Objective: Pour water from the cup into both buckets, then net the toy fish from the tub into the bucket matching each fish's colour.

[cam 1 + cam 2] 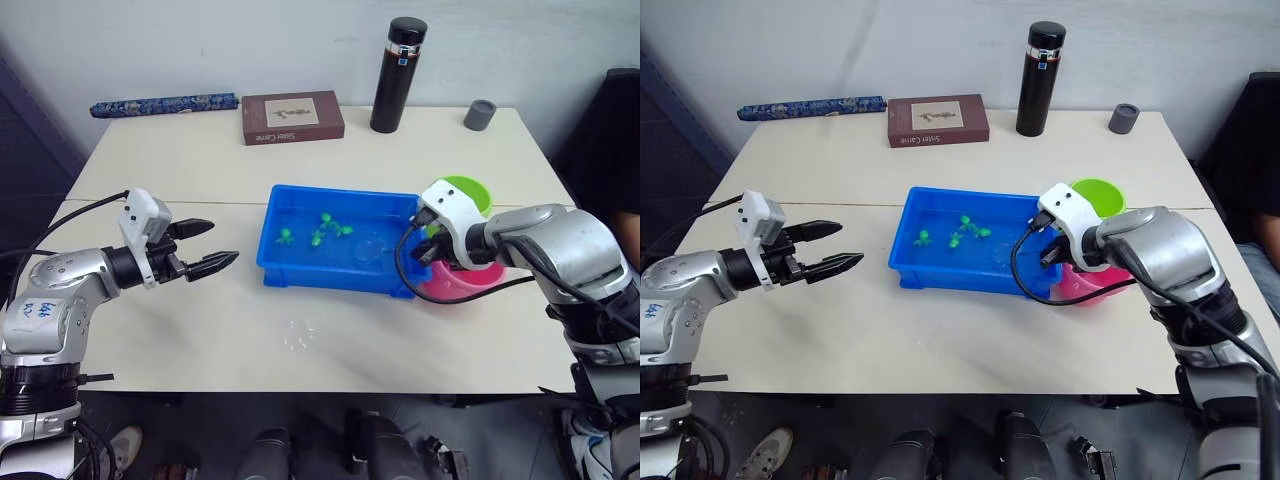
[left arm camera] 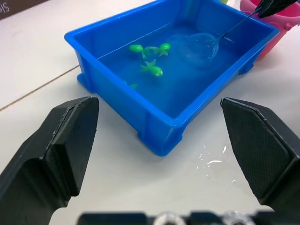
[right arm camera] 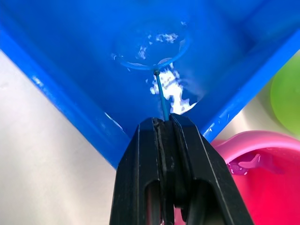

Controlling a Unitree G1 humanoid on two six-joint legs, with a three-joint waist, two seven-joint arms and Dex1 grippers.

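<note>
Our right pincer [image 3: 165,123] clamps the net [image 3: 151,52] in the tub [image 1: 300,275]; left pincer [image 1: 203,247] released. Thin handle could twist, so we risk missing green fish [image 1: 322,234].

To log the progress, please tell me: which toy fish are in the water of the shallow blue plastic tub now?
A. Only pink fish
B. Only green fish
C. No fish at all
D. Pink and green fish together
B: the small plastic fish floating in the shallow blue plastic tub are all green; a pink one lies in the pink bucket.
</note>
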